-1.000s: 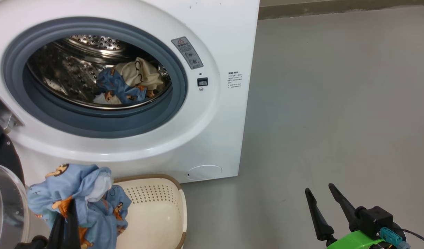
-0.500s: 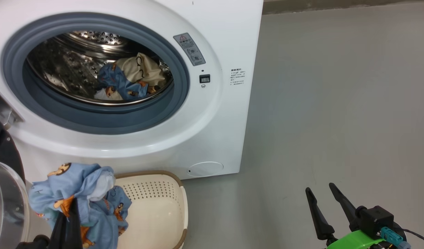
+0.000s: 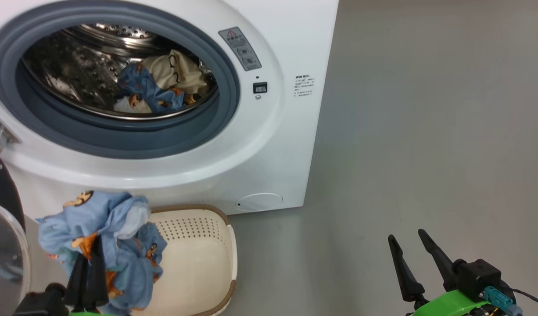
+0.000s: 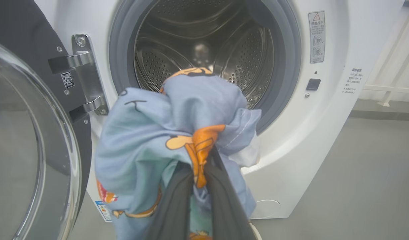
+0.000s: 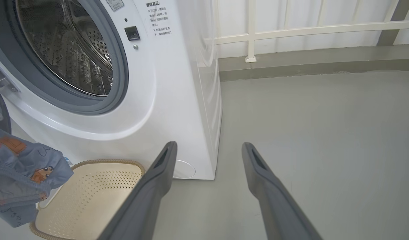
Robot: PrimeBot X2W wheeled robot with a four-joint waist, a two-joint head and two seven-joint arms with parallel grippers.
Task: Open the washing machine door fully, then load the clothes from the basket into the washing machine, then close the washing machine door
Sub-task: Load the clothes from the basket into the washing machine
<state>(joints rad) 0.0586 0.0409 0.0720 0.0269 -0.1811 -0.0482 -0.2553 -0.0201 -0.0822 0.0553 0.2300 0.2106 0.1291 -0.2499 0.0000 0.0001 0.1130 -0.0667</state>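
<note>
The white washing machine (image 3: 273, 145) takes the upper left of the head view and stands on a grey floor (image 3: 427, 131). Its round mouth is uncovered, and inside the steel drum some clothes (image 3: 157, 87) lie in a heap: blue printed pieces with a cream one among them. The washing machine door (image 4: 27, 150) is swung out to the left of the mouth on its metal hinge (image 4: 86, 71), with its glass bowl near the left wrist camera. Just before the machine's lower front, the basket (image 3: 199, 259) sits on the floor. Above the basket's left end, the left fingers (image 3: 91, 281) are pressed almost together on a light blue garment (image 3: 102, 219) with orange prints, and they hold it up in a bunch, in front of the machine and outside the mouth. The right fingers (image 3: 403, 272) are spread wide and hold nothing — they are over the bare floor, well apart from the machine, to its right.
</note>
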